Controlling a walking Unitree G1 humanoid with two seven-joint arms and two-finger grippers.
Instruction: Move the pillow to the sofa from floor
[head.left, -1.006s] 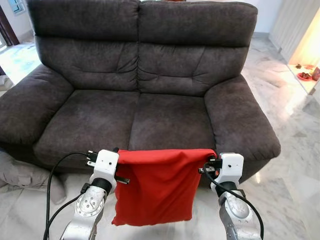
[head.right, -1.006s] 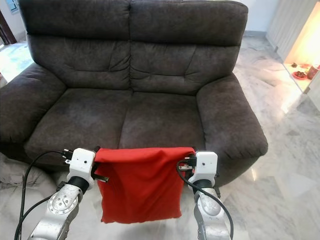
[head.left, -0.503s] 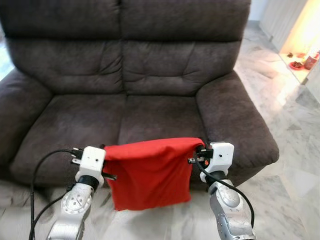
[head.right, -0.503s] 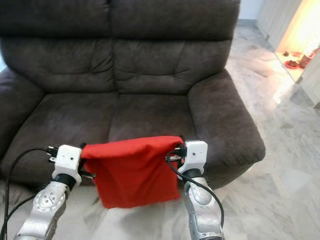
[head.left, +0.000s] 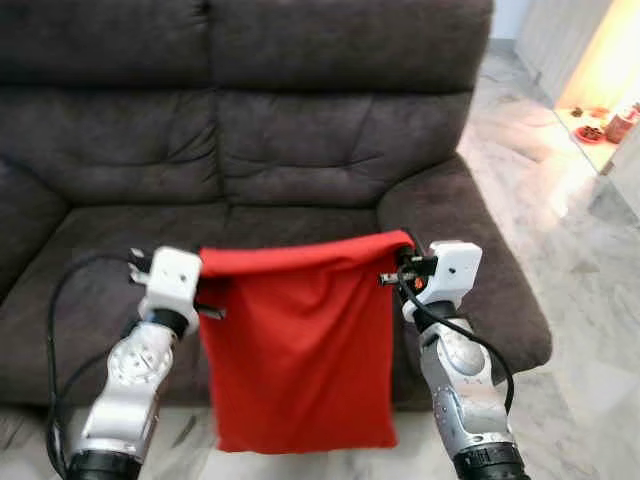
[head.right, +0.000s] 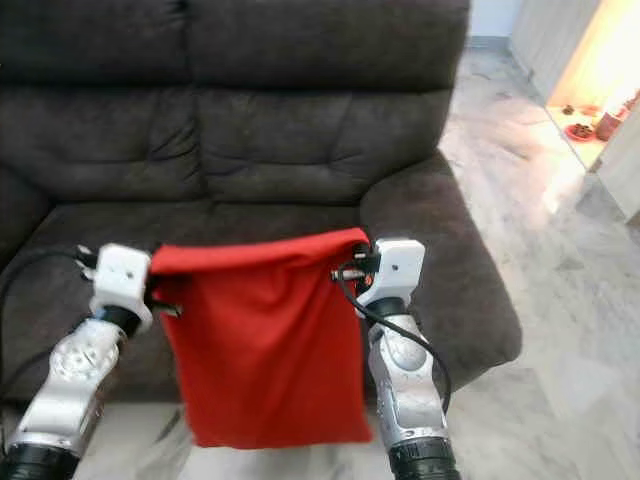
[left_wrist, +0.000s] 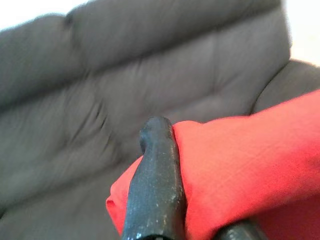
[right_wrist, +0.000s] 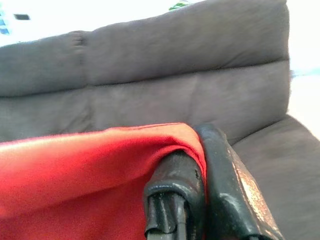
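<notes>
A flat red pillow (head.left: 300, 340) hangs in the air in front of the dark grey sofa (head.left: 300, 150), stretched between my two arms. My left gripper (head.left: 205, 268) is shut on its upper left corner and my right gripper (head.left: 398, 262) is shut on its upper right corner. The pillow's top edge is well above the front of the seat cushions (head.left: 110, 250), and its lower edge dangles near the floor. In the left wrist view a black finger (left_wrist: 156, 185) presses into the red cloth (left_wrist: 240, 165). The right wrist view has both fingers (right_wrist: 220, 180) clamped over a fold of red cloth (right_wrist: 85, 170).
The sofa's right armrest (head.left: 470, 260) bulges just beyond my right arm. Pale marble floor (head.left: 580, 260) runs along the right side. Small red items (head.left: 585, 132) sit on the floor at the far right by a bright wall.
I have come closer to the sofa, which looms larger in view. Both arms have lifted the pillow higher, its top edge now above seat height.
</notes>
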